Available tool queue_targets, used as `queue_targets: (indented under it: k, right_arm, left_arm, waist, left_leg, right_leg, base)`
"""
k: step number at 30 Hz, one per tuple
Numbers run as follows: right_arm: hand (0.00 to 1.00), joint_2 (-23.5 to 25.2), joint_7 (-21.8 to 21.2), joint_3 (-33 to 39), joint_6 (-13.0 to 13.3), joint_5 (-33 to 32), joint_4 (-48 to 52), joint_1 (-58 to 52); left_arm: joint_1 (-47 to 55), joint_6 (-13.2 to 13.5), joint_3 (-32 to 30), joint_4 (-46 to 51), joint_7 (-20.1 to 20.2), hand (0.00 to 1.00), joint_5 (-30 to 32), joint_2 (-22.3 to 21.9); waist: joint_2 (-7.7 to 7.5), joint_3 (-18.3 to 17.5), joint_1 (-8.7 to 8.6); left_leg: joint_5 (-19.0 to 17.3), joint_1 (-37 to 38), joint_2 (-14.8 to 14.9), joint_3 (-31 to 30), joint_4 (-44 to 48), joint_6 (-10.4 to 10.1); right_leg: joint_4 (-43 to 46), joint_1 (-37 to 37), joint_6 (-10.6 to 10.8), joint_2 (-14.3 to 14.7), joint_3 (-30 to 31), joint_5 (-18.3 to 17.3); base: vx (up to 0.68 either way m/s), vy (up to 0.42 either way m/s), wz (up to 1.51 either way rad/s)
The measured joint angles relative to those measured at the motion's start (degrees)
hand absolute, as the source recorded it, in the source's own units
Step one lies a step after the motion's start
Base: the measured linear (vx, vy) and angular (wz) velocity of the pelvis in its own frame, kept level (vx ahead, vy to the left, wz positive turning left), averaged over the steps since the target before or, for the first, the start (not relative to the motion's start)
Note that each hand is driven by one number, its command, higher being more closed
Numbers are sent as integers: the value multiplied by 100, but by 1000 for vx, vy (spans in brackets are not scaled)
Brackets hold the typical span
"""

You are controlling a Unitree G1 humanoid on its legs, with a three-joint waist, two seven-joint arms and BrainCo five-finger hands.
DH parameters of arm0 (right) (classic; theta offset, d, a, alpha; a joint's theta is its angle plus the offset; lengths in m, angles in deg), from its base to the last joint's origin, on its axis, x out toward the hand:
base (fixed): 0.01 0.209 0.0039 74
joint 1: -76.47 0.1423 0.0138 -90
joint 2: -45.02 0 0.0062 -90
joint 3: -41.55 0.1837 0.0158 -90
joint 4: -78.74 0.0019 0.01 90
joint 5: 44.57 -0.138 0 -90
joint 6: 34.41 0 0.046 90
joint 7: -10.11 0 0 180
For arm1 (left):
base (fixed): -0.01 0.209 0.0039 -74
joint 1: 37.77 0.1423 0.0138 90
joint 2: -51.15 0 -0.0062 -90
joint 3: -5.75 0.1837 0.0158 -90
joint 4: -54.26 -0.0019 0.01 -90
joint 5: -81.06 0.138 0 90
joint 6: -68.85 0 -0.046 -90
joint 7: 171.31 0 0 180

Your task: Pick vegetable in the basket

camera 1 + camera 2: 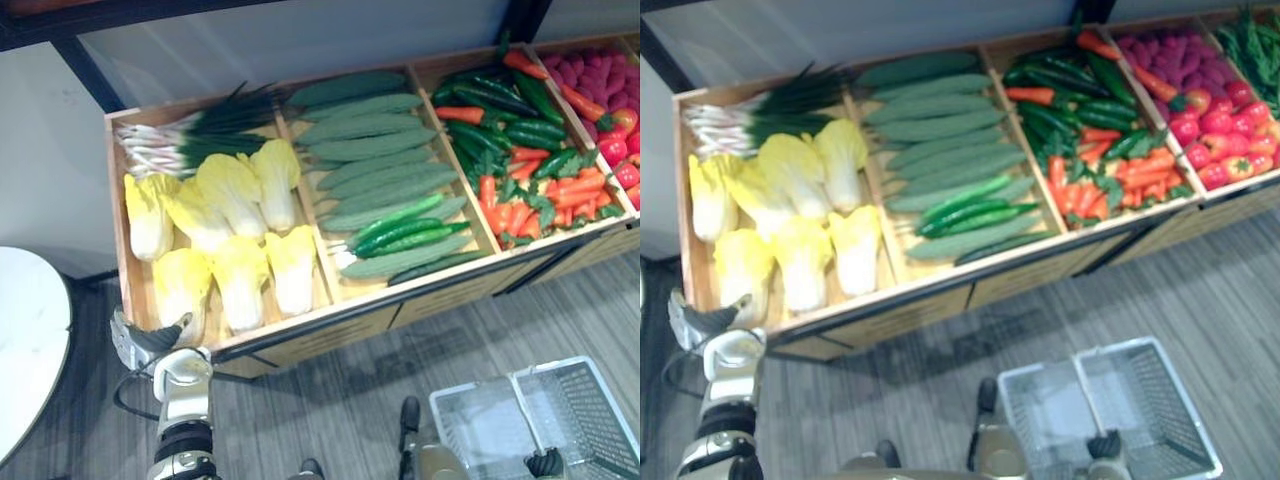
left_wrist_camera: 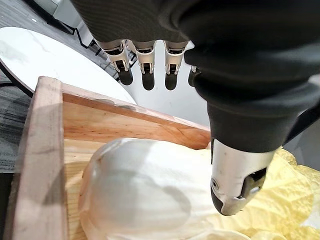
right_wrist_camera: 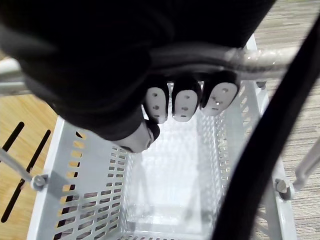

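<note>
A pale napa cabbage, smooth white at its ribbed base and crinkled yellow at the leaves, lies in the front corner of the leftmost compartment of a long wooden crate, among other cabbages of the same kind. The left hand hovers right over it, fingers straight and spread apart, thumb down close to the leaves; whether the thumb touches cannot be told.

In the same compartment lie spring onions behind the cabbages, then in the neighbouring ones long bumpy green cucumbers, then glossy green peppers and orange carrots.

Lower right, in front of the crate, a white plastic basket with perforated walls hangs over the grey plank floor — the right hand has its fingers curled round the thin metal handle.

A round white table stands to the left of the crate.
</note>
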Motion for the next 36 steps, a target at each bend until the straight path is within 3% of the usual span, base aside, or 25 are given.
queue_targets:
  k: [14, 34, 35, 36]
  right_arm:
    - [100, -11, 47, -158, 31, -12, 0, 101]
    - [100, -50, 127, -214, 65, -22, -5, 257]
    - [100, -52, 133, -216, 67, -21, -4, 266]
    - [100, -55, 145, -224, 67, -20, -4, 276]
  left_arm:
    - [-109, 0, 444, -97, 17, 0, 256, 13]
    - [-730, -12, 178, -798, -137, 0, 54, 252]
    - [-762, -17, 154, -843, -149, 100, 23, 257]
    - [-788, -28, 147, -892, -163, 100, -10, 277]
  waist:
    - [-17, 185, -19]
    - [-69, 464, -11]
    - [-75, 475, -11]
    - [-80, 485, -11]
  left_leg:
    - [-42, -85, 75, 60, 78, -23]
    - [-37, -299, 57, 179, 83, -25]
    - [-37, -299, 53, 176, 82, -24]
    - [-35, -299, 45, 172, 82, -23]
  right_leg:
    - [128, -170, -45, 37, 96, -30]
    - [249, -513, -49, 15, 218, -34]
    - [249, -513, -49, 9, 212, -34]
    - [249, -516, -49, -1, 205, -34]
  base:
    - [-26, -32, -3]
    - [-4, -21, -3]
    - [18, -8, 4]
    - [10, -7, 5]
